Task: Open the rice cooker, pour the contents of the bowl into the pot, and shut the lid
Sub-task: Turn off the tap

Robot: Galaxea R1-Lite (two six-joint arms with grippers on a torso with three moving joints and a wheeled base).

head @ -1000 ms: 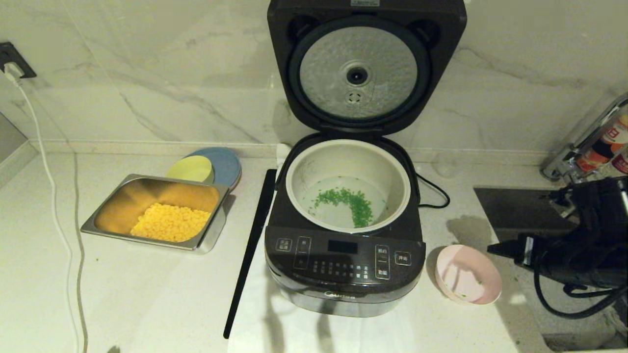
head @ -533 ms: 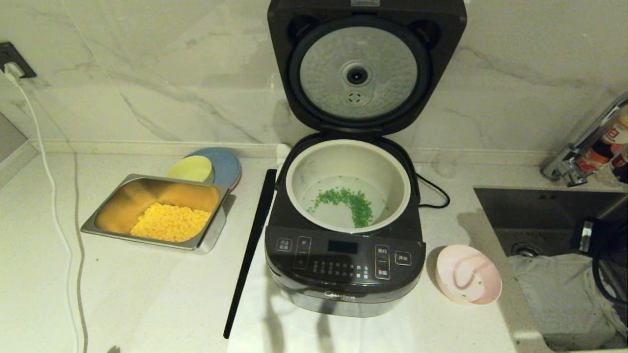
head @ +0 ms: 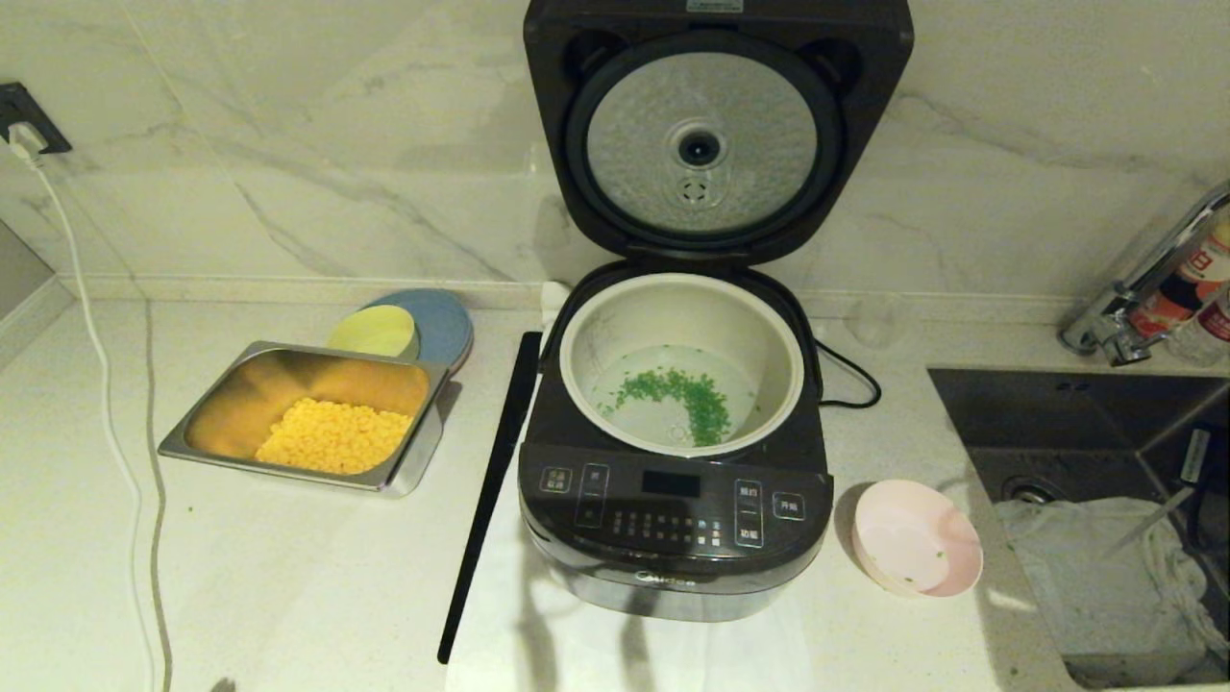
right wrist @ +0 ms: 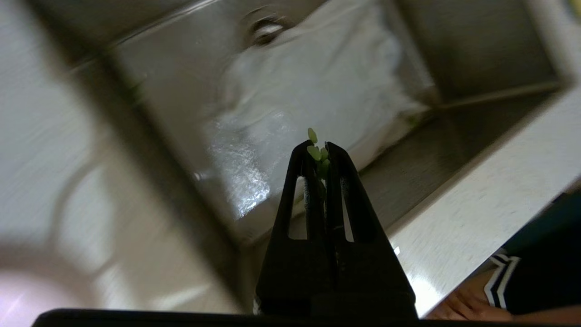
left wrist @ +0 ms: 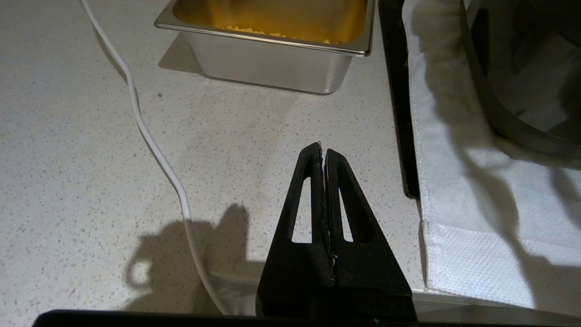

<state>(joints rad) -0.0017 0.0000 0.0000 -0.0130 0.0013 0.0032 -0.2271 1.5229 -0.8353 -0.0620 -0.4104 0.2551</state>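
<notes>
- The rice cooker [head: 677,481] stands on the desk [head: 288,577], lid [head: 716,135] raised; green bits [head: 682,396] lie in the pot [head: 682,360].
- The bowl [head: 918,551] sits just right of it (nearly empty).
- Left end effector [left wrist: 323,156] closed, near the tray [left wrist: 272,59].
- Right end effector [right wrist: 320,154] closed over the sink [right wrist: 454,54], green flecks stuck at its tips.

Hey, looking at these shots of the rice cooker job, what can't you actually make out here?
- Rice cooker panel labels: head view, too small to read.
- Lid top: head view, faces away.
- Right gripper: only at the right edge of head view; wrist view blurred around it.
- Left gripper: outside head view.
- Bowl: specks too small to count.
</notes>
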